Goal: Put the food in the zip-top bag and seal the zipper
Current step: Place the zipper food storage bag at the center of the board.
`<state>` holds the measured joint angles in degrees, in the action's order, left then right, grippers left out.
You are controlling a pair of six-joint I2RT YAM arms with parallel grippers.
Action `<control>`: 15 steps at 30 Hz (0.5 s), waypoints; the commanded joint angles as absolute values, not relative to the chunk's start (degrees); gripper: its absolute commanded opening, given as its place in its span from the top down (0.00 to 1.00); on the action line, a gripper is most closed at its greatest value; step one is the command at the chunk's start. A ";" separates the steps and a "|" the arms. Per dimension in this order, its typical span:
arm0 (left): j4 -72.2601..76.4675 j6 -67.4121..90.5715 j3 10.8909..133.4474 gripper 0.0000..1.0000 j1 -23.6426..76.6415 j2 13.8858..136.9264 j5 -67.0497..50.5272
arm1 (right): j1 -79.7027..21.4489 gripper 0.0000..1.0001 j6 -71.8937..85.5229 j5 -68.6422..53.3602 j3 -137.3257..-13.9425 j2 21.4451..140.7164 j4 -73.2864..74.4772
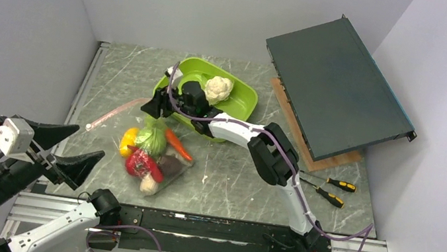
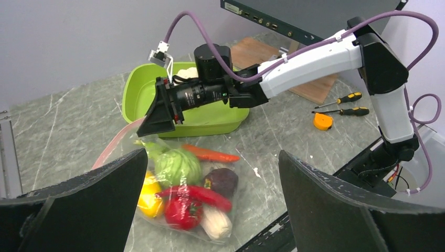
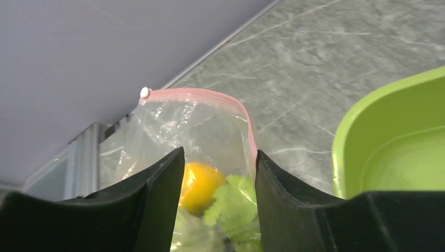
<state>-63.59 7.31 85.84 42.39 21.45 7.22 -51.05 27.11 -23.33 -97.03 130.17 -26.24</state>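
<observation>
The clear zip-top bag (image 1: 153,155) lies on the table holding a yellow fruit (image 1: 128,140), green cabbage (image 1: 152,135), carrot (image 1: 178,144), red pepper (image 1: 140,164), dark purple piece (image 1: 170,163) and pale stalk (image 1: 149,185). Its pink zipper (image 1: 116,113) trails to the left. The white cauliflower (image 1: 218,88) sits in the green tray (image 1: 246,92). My right gripper (image 1: 156,104) is at the bag's mouth, jaws apart around the plastic (image 3: 219,152), with yellow fruit (image 3: 202,184) and green leaf (image 3: 233,202) between them. My left gripper (image 1: 90,143) is open and empty, raised at the near left (image 2: 212,155).
A dark flat panel (image 1: 336,89) leans over a wooden board (image 1: 311,146) at the back right. Two screwdrivers (image 1: 332,189) and an orange disc (image 2: 322,121) lie to the right of the right arm. Walls close in on the left, the back and the right.
</observation>
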 commanded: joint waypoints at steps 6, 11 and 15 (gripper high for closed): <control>-60.93 11.55 83.14 0.00 42.24 19.79 11.80 | -52.88 0.30 15.64 -7.96 -113.25 130.32 -1.32; -60.42 12.59 82.45 0.00 42.19 18.07 13.84 | -52.83 0.20 10.52 -2.86 -113.67 121.52 14.31; -59.41 13.10 81.95 0.00 42.19 16.64 16.75 | -52.98 0.14 6.23 -0.10 -103.77 107.88 17.14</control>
